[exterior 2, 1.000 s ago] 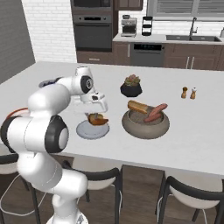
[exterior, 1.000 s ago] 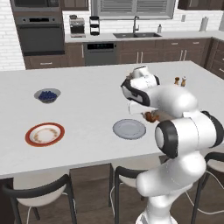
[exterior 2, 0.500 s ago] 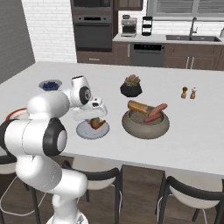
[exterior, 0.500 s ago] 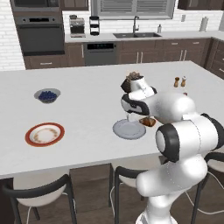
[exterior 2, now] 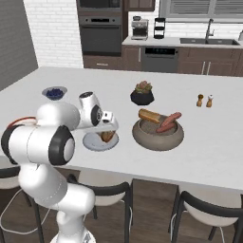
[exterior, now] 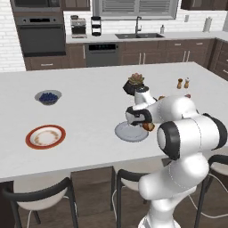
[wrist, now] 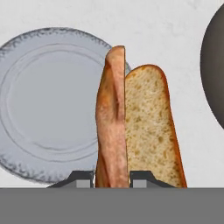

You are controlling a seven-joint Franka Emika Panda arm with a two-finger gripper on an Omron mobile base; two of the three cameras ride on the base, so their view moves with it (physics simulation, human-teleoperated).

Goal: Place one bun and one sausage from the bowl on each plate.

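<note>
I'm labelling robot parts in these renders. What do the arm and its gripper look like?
The arm is glossy white, built of rounded segments with dark grey to black joint rings. The gripper has a white hand and two small dark fingertips. A thin reddish cable runs along the arm's shoulder in the right base view.

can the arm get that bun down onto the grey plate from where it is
Probably yes. The tool is shut on the bun just above the grey plate's right edge, and the plate holds nothing that would block it.

Dark brown-grey round bowl [wrist: 215, 65]: you see just its curved side; the picture's right edge cuts it off.
Flat grey round plate [wrist: 39, 105]: the tan hot-dog bun [wrist: 140, 127] hides its right rim from you.
</note>
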